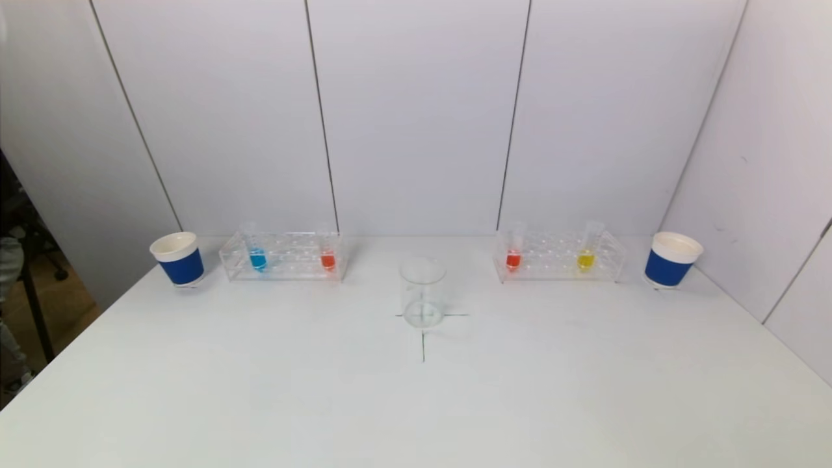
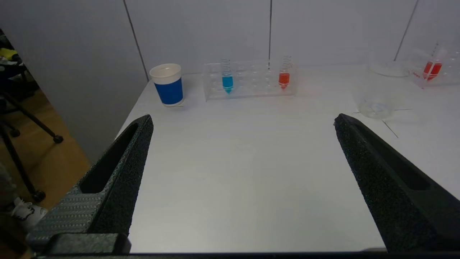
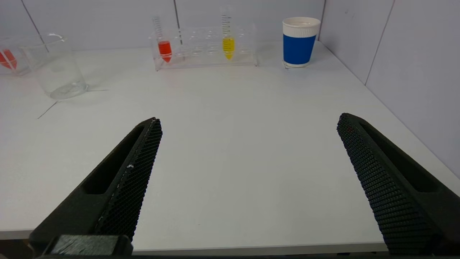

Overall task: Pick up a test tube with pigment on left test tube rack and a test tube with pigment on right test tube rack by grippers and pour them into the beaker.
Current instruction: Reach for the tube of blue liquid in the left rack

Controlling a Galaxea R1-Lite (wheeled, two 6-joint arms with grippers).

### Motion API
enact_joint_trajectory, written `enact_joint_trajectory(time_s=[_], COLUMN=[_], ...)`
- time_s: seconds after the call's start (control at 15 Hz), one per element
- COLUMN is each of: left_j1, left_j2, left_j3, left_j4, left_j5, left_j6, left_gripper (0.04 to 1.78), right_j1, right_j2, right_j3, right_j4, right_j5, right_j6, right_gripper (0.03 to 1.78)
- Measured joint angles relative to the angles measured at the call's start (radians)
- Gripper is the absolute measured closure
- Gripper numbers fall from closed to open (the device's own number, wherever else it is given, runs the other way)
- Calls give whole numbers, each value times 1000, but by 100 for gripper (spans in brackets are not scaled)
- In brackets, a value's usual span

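Left pincer [image 2: 242, 120] and right pincer [image 3: 248, 122] well above surface's [image 1: 416, 403] near edge, wide open, empty, aimed at far-edge racks; beaker [image 1: 423, 292] central.

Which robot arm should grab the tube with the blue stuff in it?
The left one, probably. The clear plastic tube of blue liquid stands in the clear left rack, straight ahead of the open left tool. The open right tool faces the clear right rack instead.

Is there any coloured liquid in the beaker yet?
No, the beaker stands clear and empty on the table's cross mark in the head view.
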State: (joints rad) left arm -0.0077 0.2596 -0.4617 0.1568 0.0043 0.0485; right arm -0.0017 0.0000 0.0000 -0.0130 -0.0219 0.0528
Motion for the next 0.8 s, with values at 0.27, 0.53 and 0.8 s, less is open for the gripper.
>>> enact_joint_trajectory(time_s=[0.27,0.53,0.8], left_j1=[1,3,9], left_j2=[154,325,511], left_j3=[-16,-17,0], left_j4=[-146,-316,-477], left_j5=[16,30,39], left_j6=[4,3,-24], left_gripper=[6,6,6], right_j1=[1,1,1], right_j2=[0,0,0], right_j3=[0,0,0], right_j4=[0,0,0], right_j5=[0,0,0], right_j6=[0,0,0], right_gripper=[4,4,4])
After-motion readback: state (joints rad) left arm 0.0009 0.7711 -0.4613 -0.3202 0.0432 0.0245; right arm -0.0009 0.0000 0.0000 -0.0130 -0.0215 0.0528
